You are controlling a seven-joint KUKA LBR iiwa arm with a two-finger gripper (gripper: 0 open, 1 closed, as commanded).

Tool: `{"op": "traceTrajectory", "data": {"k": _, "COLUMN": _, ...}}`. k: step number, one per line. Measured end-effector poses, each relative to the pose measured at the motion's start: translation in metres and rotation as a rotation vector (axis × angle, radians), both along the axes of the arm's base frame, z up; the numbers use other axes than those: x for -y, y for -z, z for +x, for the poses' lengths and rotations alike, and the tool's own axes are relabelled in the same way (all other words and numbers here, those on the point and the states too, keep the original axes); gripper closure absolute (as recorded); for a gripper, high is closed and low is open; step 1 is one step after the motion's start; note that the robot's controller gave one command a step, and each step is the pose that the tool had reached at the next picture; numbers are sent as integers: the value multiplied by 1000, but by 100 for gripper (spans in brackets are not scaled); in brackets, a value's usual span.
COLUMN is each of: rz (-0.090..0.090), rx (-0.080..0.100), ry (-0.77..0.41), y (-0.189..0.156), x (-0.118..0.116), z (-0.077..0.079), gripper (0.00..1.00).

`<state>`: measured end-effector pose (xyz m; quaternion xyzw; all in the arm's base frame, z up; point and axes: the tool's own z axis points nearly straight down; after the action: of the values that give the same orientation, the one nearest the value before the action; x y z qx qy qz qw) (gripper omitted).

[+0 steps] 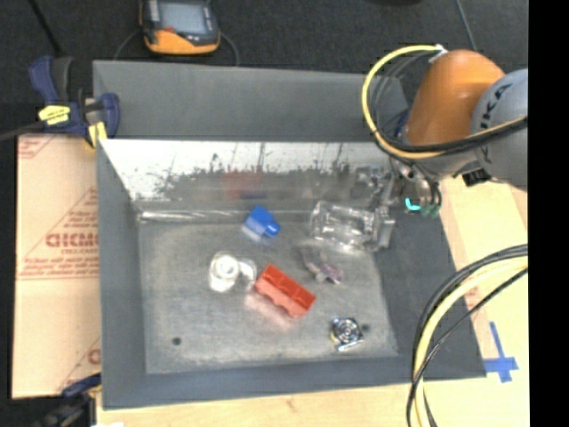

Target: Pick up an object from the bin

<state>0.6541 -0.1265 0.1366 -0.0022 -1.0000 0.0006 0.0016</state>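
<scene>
My gripper (388,213) hangs at the bin's right side, near the back wall, under the arm's orange cover. Right against its left side lies a clear plastic cup (341,225), tipped over on the bin floor. Whether the gripper touches the cup I cannot tell. Just in front of the cup sits a small purple-grey piece (322,269). A red ridged brick (286,290) lies left of that, in the middle of the bin.
A blue block (260,223) sits towards the back, a white round cap (228,271) left of the red brick, and a shiny metal piece (346,331) front right. The bin's far left is bare floor.
</scene>
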Motion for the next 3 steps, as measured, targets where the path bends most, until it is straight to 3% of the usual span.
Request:
{"op": "traceTrajectory", "data": {"k": 1, "rz": 0, "rx": 1, "ry": -6, "y": 70, "x": 27, "z": -18, "gripper": 0}}
{"op": "traceTrajectory", "data": {"k": 2, "rz": -2, "rx": 9, "ry": -11, "y": 65, "x": 26, "z": -15, "gripper": 100}}
{"op": "traceTrajectory", "data": {"k": 3, "rz": -3, "rx": 12, "ry": -21, "y": -37, "x": 26, "z": -21, "gripper": 100}}
